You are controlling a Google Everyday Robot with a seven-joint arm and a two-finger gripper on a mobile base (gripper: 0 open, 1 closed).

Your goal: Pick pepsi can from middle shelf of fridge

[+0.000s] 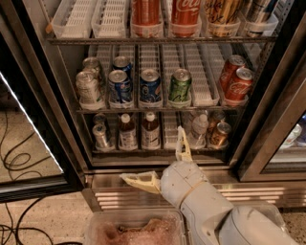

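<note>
The fridge stands open before me. On its middle shelf two blue pepsi cans stand side by side at the front, left of a green can. A third pepsi can sits behind the left one. My gripper is below that shelf, in front of the bottom rack and above the ribbed steel base. It is open wide and empty: one finger points left and the other points up. It is well apart from the cans.
Silver cans stand at the shelf's left and red Coca-Cola cans at its right. Two brown bottles stand on the bottom rack and tall red bottles on the top. The glass door hangs open at left. A clear bin sits below.
</note>
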